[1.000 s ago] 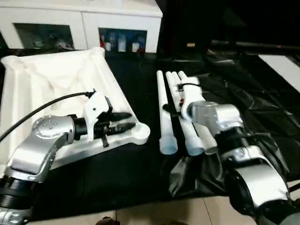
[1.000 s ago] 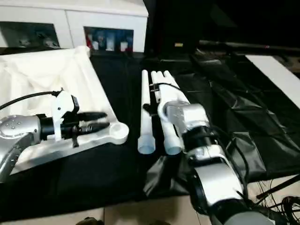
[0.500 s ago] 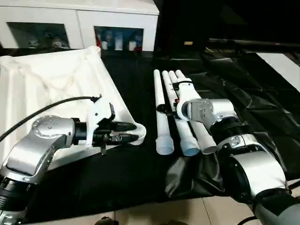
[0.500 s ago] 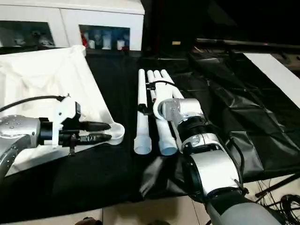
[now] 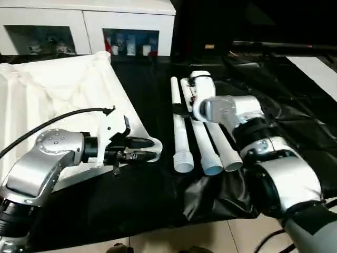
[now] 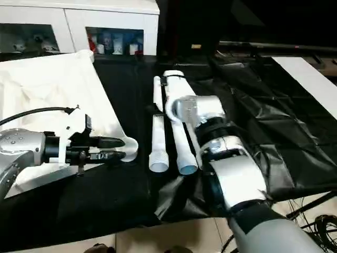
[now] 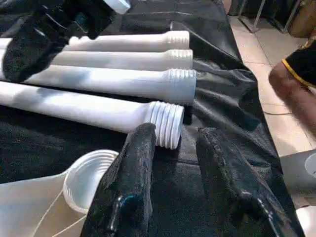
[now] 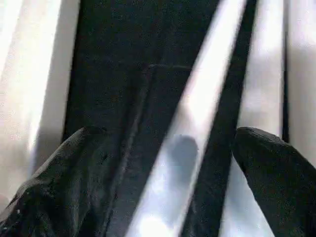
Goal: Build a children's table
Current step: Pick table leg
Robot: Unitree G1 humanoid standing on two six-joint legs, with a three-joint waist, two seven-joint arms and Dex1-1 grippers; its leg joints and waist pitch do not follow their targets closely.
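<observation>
The children's table top (image 5: 47, 95) lies ribbed side up on the left, one round corner socket (image 7: 91, 177) nearest the legs. Several white tube legs (image 5: 179, 132) lie side by side on the black cloth, threaded ends (image 7: 168, 123) toward me. My left gripper (image 5: 152, 148) hovers at that corner socket, its fingers (image 7: 136, 168) a little apart with nothing between them, pointing at the nearest leg's threaded end. My right gripper (image 8: 173, 136) hangs low over the legs' far half, open wide, its fingers (image 8: 74, 168) straddling one leg.
A white glass-door cabinet (image 5: 89, 26) stands behind the top. The black cloth (image 5: 131, 200) (image 5: 221, 195) covers the table and bunches up by my right forearm. Bare tiles (image 5: 210, 237) run along the front. What looks like part of a person (image 7: 296, 79) is beside the legs' ends.
My right arm has reached farther out along the legs, away from me. The left gripper stays at the corner socket. The camera has shifted slightly.
</observation>
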